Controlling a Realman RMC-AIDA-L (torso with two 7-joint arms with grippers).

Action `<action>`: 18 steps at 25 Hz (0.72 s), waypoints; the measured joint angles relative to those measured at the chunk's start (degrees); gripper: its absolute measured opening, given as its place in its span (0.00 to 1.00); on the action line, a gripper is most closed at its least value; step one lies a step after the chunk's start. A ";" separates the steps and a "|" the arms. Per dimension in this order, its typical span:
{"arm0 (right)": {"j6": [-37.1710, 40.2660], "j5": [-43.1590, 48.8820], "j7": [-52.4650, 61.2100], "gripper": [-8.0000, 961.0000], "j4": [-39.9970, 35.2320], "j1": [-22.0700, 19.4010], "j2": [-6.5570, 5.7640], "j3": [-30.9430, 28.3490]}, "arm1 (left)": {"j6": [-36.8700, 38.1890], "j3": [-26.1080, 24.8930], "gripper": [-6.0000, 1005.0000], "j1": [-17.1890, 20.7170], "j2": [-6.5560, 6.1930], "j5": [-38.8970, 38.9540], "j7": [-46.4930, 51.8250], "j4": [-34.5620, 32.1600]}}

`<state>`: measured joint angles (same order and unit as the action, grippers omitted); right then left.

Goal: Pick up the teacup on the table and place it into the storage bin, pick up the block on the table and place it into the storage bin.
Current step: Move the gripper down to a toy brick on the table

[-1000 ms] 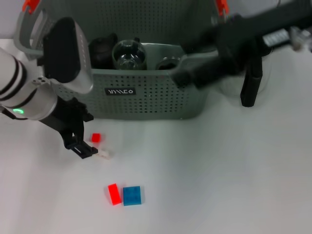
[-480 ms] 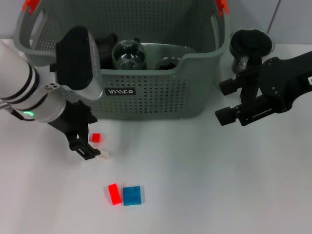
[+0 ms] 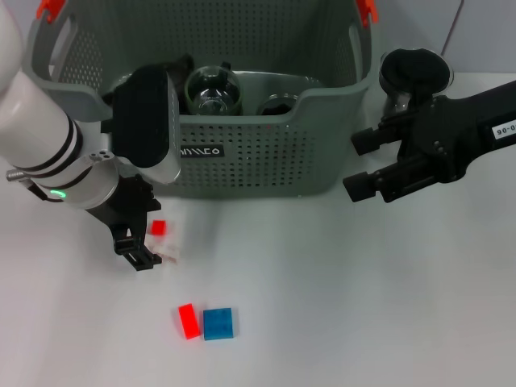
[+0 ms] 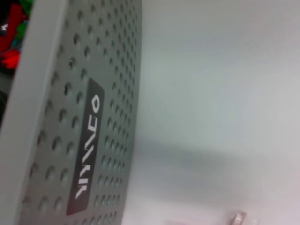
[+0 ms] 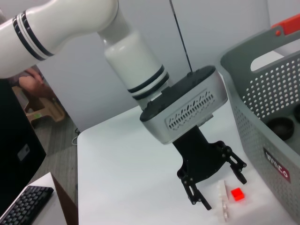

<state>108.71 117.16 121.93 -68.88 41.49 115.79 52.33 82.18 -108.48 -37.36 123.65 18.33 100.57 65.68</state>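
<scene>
The grey perforated storage bin (image 3: pixel 242 161) stands at the back, its black label (image 4: pixel 86 154) close in the left wrist view. Inside it lie a clear glass vessel (image 3: pixel 211 89) and dark cups (image 3: pixel 278 105). A small red block (image 3: pixel 159 228) lies on the table in front of the bin's left end, and it also shows in the right wrist view as the red block (image 5: pixel 238 193). My left gripper (image 3: pixel 145 234) hangs open just left of it, fingers spread. My right gripper (image 3: pixel 360 164) is open and empty, right of the bin.
A tiny white piece (image 3: pixel 171 256) lies beside the red block. A longer red block (image 3: pixel 188 320) and a blue block (image 3: pixel 218 323) lie nearer the front. A dark round cup-like thing (image 3: pixel 415 71) stands right of the bin, behind my right arm.
My right arm has pulled back from over the bin to its right side, gripper open. My left arm has shifted slightly right, closer to the small red block.
</scene>
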 joint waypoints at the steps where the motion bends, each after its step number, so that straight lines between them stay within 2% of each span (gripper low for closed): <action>1: -0.17 -0.02 0.03 0.97 0.04 0.01 0.05 0.03 | -0.14 0.00 0.87 -0.10 0.02 -0.19 -0.21 -0.34; 18: -0.85 -0.21 -0.64 0.97 0.15 -0.33 0.70 -0.06 | -2.58 0.03 0.87 -0.14 0.37 -0.02 -0.73 -2.63</action>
<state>107.86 116.95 121.29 -68.73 41.17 116.49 52.27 79.61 -108.45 -37.50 124.02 18.31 99.84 63.05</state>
